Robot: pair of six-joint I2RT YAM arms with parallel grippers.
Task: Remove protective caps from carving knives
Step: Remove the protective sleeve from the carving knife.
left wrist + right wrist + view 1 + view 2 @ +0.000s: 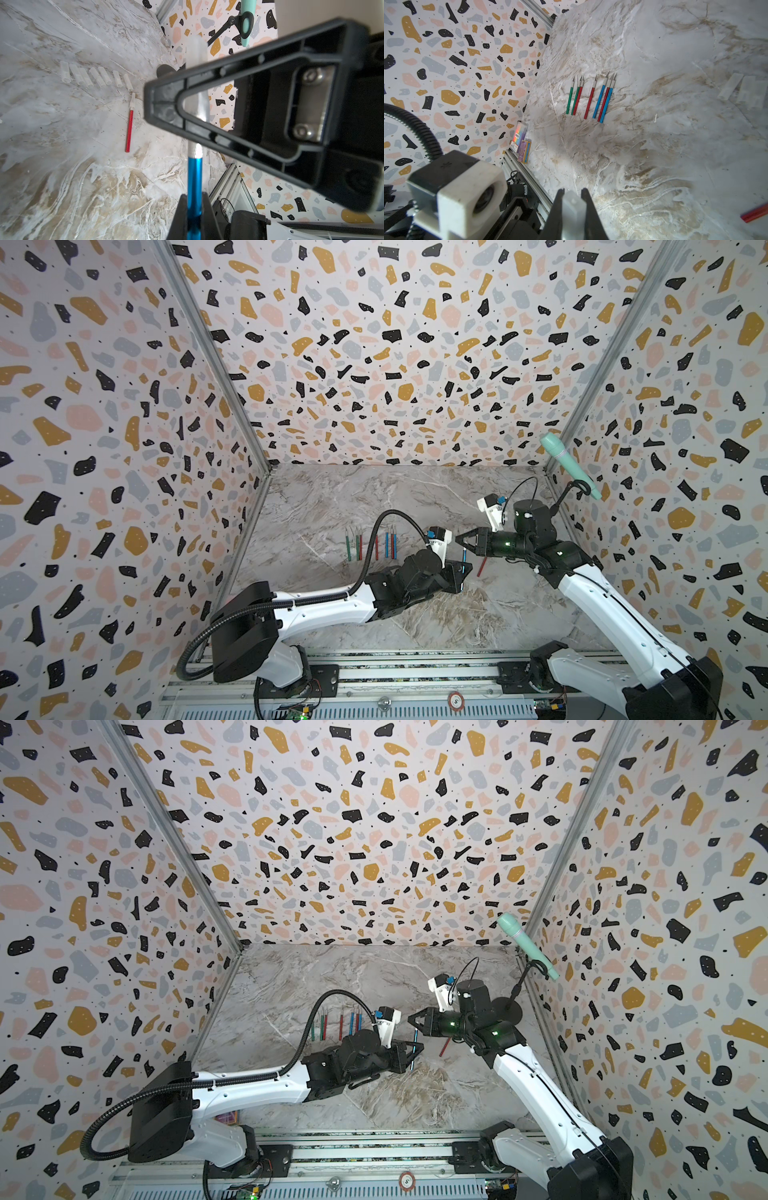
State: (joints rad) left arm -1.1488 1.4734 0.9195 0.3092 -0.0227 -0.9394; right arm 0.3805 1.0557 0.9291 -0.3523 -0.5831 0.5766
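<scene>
The left gripper (pixel 194 196) was clamped on a blue carving knife (pixel 194 172); the right gripper (pixel 572 192) pinched its clear cap (pixel 573 207).

Light bright, even and diffuse; shadows on the table (pixel 374 506) faint and soft. Both top views sharp, walls (pixel 104 406) stretched toward the edges. Left wrist view: right gripper (pixel 166 104), cap (pixel 196 54) and blue knife (pixel 194 182) blurred. Right wrist view: cap soft, pale glare across table.
</scene>
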